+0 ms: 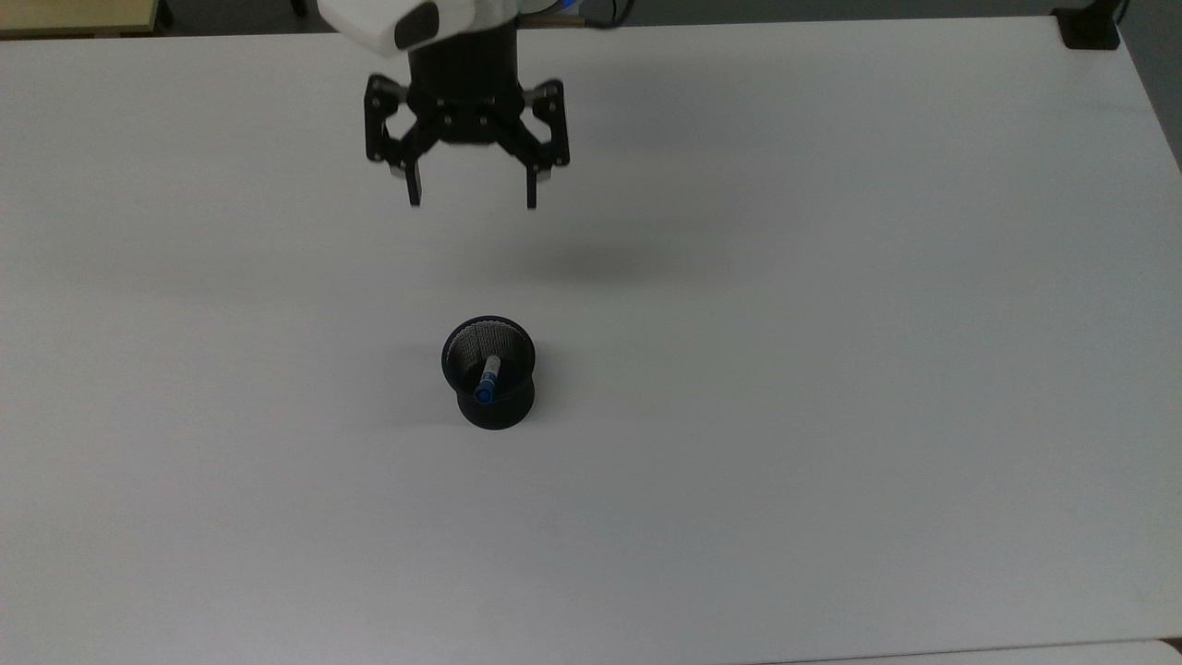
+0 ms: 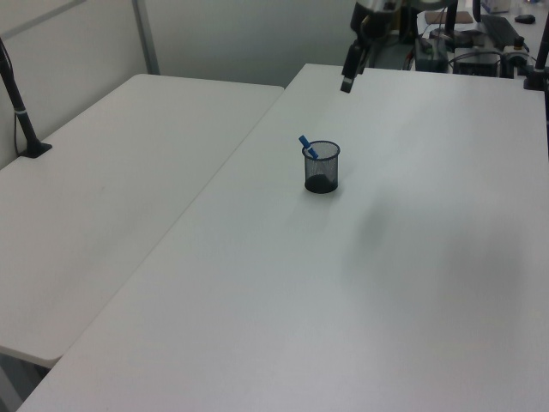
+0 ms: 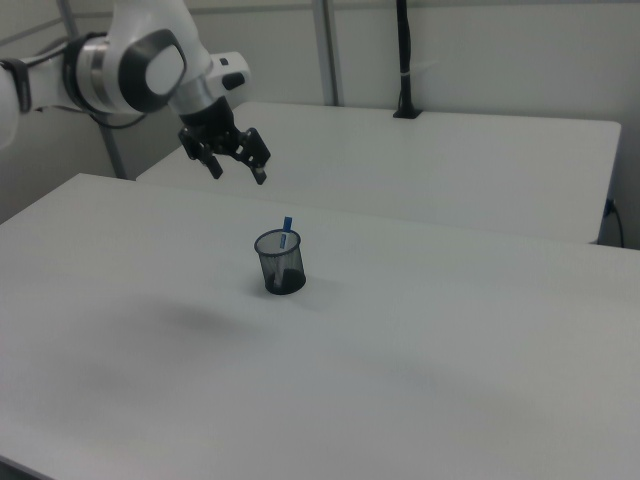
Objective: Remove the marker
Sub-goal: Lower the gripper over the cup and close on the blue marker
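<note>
Top view: gripper (image 1: 471, 196) hangs above the table (image 1: 831, 369), between the far edge and the cup (image 1: 489, 372), fingers spread wide, nothing held. Marker (image 1: 487, 379) stands inside the black mesh cup, leaning against the rim, blue end (image 3: 286, 223) poking just above it in the right view. Cup sits near the table's middle, well apart from every edge. Judgement: task barely begun; approach, grasp and lift-out all remain. Open room is ample: bare tabletop on all sides of the cup, nothing between gripper and marker. A second table (image 2: 111, 197) adjoins along the left view's left edge; a black post (image 2: 21, 112) stands partway along its outer edge.
</note>
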`<state>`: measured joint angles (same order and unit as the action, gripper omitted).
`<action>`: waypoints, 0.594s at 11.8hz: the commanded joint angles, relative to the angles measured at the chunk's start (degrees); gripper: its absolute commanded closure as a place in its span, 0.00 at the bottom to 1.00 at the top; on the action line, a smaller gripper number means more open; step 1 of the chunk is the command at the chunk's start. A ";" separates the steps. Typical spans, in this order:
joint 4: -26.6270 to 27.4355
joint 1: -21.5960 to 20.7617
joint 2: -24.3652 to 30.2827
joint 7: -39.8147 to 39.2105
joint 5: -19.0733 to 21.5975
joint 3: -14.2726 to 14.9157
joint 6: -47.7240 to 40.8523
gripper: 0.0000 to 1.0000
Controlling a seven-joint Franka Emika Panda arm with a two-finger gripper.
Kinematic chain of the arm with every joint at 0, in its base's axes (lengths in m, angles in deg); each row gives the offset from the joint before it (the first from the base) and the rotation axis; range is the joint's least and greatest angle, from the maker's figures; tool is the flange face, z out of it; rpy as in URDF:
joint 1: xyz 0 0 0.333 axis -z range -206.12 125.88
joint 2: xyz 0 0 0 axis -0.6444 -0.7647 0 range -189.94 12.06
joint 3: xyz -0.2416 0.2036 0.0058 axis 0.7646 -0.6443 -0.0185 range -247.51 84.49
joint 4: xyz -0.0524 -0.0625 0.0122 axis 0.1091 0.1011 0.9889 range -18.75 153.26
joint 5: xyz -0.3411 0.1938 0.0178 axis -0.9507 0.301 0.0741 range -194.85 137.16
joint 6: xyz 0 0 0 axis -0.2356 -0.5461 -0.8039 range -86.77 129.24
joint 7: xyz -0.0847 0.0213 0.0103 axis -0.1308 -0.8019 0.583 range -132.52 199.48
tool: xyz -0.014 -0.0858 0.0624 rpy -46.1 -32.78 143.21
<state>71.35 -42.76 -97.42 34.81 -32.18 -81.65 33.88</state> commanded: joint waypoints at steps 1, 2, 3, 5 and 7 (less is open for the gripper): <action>0.12 -0.34 -5.12 0.78 0.17 -0.13 11.88 0.00; 0.12 -0.34 -7.49 1.13 0.08 -0.30 15.40 0.00; 0.03 -0.34 -9.78 2.09 -0.01 -0.22 19.01 0.00; 0.12 -0.34 -13.39 3.68 -2.10 -0.22 26.48 0.00; 0.12 -0.26 -15.94 3.94 -4.92 -0.22 29.23 0.05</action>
<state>71.46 -42.85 -111.25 36.77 -34.00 -81.76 59.88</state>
